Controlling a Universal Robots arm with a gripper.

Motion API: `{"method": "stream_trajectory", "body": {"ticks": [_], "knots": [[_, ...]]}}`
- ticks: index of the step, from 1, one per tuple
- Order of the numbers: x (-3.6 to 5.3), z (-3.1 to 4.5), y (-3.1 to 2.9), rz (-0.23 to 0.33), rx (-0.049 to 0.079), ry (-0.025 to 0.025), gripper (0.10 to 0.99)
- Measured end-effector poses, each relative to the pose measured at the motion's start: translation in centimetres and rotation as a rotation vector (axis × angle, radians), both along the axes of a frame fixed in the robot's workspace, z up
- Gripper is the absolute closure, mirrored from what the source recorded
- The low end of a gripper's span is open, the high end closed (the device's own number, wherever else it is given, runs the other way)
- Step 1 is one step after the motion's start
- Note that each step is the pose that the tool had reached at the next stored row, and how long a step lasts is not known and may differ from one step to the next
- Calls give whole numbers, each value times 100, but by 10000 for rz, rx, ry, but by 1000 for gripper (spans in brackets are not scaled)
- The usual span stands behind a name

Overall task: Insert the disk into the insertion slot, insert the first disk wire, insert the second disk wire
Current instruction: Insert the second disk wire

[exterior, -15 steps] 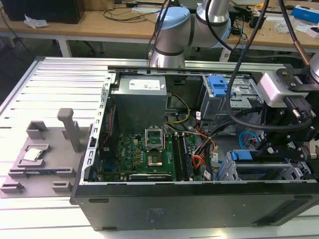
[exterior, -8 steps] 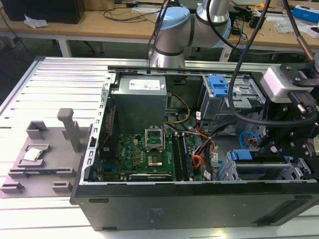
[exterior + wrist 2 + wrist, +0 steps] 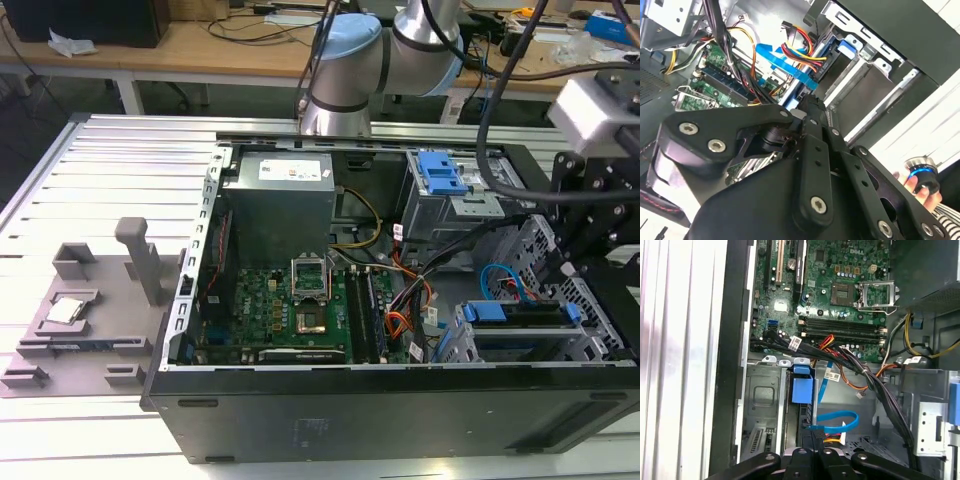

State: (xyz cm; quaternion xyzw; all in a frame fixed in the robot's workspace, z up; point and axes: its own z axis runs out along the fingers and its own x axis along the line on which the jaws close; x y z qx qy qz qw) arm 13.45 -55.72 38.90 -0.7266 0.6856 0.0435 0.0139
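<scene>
Black gripper (image 3: 812, 107) fingers are sitting closed together, gripping nothing I can discern, above the blue-framed disk (image 3: 801, 390) standing edgewise inside the grey perforated insertion slot (image 3: 762, 410).

The motherboard (image 3: 290, 305) is green, dotted with silver and black parts — its socket (image 3: 875, 292) is framed in bright metal. At the lower right of the exterior view, the disk (image 3: 520, 318) shows a bright blue carrier edge inside the grey perforated insertion slot (image 3: 560, 345). A wide blue latch (image 3: 442, 172) tops a grey bay at upper right. The flat cable (image 3: 837, 420) is light blue; the wire bundle (image 3: 797, 52) mixes red, yellow, orange and black. The gripper (image 3: 815, 112) is matte black with silver screws. The case (image 3: 380, 410) is black — the table (image 3: 110, 190) is pale ribbed silver, and the fixture (image 3: 90, 310) on it plain grey.
</scene>
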Motion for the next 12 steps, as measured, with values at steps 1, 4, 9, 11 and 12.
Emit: {"method": "stream_trajectory", "body": {"ticks": [1,4,9,11,12], "knots": [[0,18,0,0,2,-1,980],[0,19,0,0,2,0,980],[0,21,0,0,1,-1,980],[0,21,0,0,1,0,980],[0,22,0,0,0,0,980]]}}
